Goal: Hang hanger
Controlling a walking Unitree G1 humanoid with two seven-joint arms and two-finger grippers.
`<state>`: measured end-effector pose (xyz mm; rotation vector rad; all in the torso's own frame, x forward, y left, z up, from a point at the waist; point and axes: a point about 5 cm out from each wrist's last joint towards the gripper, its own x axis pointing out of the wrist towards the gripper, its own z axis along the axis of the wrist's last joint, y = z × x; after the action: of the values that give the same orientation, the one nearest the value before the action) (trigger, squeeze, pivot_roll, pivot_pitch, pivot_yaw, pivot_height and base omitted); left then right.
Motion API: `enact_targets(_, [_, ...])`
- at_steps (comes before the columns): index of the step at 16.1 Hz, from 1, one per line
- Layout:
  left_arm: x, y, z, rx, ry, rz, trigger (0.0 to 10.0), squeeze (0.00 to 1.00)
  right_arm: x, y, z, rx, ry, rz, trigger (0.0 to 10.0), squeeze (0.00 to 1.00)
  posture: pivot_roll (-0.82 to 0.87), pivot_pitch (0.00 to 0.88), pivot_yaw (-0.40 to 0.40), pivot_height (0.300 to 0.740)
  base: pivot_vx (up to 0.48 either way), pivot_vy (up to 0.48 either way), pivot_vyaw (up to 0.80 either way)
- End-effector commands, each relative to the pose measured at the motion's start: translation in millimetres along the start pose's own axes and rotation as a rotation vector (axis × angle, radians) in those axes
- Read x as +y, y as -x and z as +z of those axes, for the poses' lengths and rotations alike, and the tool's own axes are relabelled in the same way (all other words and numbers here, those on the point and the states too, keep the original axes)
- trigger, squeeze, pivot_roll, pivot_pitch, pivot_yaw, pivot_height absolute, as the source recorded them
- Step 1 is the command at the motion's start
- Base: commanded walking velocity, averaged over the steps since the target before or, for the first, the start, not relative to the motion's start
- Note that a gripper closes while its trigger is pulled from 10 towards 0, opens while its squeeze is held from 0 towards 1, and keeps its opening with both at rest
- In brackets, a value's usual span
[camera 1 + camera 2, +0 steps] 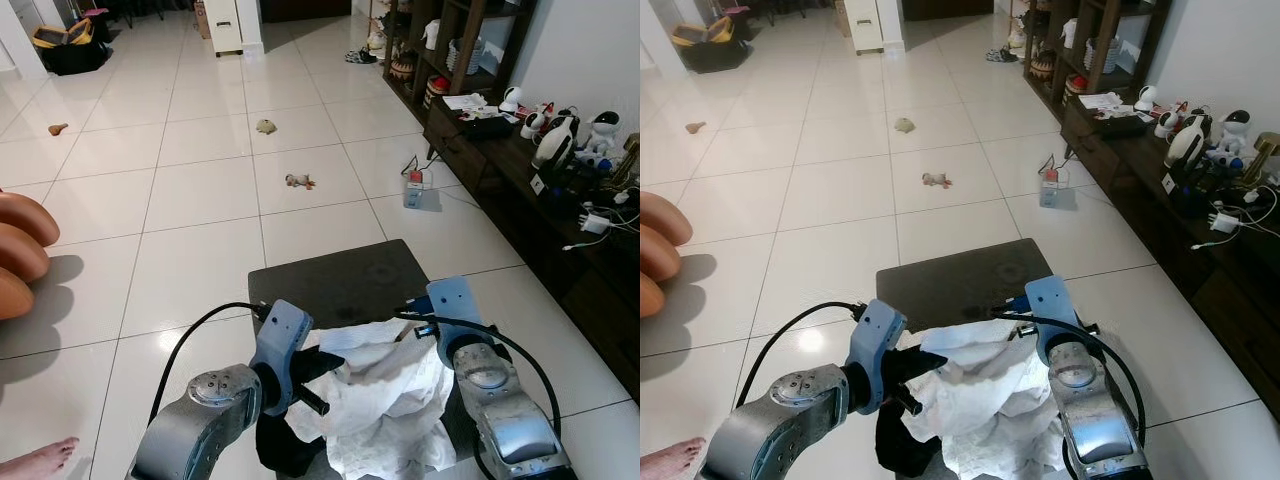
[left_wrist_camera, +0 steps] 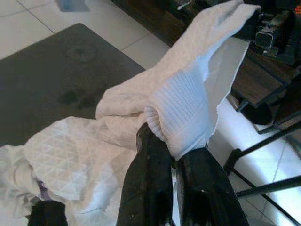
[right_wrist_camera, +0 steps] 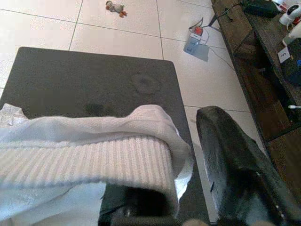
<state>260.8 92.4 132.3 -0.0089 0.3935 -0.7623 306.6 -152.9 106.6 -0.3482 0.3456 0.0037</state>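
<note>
A white garment (image 1: 385, 395) hangs bunched between my two grippers above a dark table top (image 1: 340, 275). My left gripper (image 1: 322, 375) is shut on its ribbed cuff (image 2: 181, 117), the two black fingers (image 2: 150, 183) pinching the knit edge. My right gripper (image 1: 415, 325) stands open: the garment's ribbed hem (image 3: 89, 162) lies draped over one finger, and the other finger (image 3: 235, 165) stands apart from it. A dark piece of cloth (image 1: 285, 445) hangs under the white garment by the left arm.
A low dark sideboard (image 1: 500, 165) with figurines and cables runs along the right. A power strip (image 1: 418, 185) and small toys (image 1: 298, 181) lie on the tiled floor ahead. Brown rounded shapes (image 1: 20, 250) and a person's bare foot (image 1: 40, 460) are at the left.
</note>
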Motion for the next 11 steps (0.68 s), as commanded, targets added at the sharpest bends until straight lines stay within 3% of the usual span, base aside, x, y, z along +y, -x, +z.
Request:
enact_targets(1, [4.6, 2.9, -5, 0.018, -0.018, 0.047, 0.0, 0.00, -1.0, 2.9, 6, -0.041, -0.012, 0.004, 0.0, 0.00, 0.02, 0.131, -0.015, 0.740, 0.000, 0.000, 0.00])
enact_targets(5, [12.5, 8.8, -11, 0.037, -0.068, 0.116, 0.0, 0.00, 3.5, 4.2, 7, -0.043, -0.140, 0.041, 0.0, 0.00, 0.03, 0.133, -0.014, 0.740, 0.000, 0.000, 0.00])
enact_targets(11, [16.1, 13.1, -14, 0.015, -0.100, 0.183, 0.0, 0.00, 0.5, 5.2, 5, -0.042, -0.164, 0.013, 0.0, 0.00, 0.03, 0.132, -0.013, 0.740, 0.000, 0.000, 0.00])
